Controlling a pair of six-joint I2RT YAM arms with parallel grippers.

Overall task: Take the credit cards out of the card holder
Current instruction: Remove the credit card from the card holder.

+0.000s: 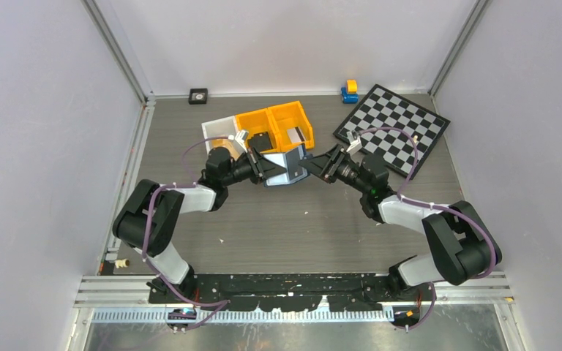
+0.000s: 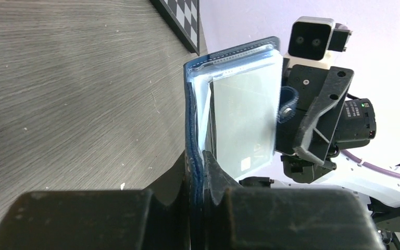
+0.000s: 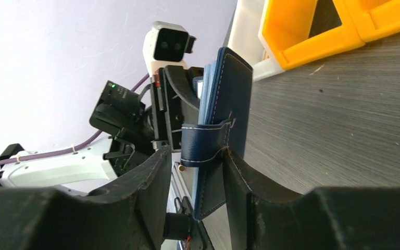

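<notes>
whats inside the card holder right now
The open card holder shows one pale card through clear plastic, with small print near its lower corner. Any cards stacked behind that one are covered, so their count and colours cannot be told.

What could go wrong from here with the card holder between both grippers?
The right gripper has its jaws apart around the card holder, so only the left gripper pinches it, at one cover edge; the holder may swing or slip. The snap tab sits inside that gap and could snag a regrasp.
</notes>
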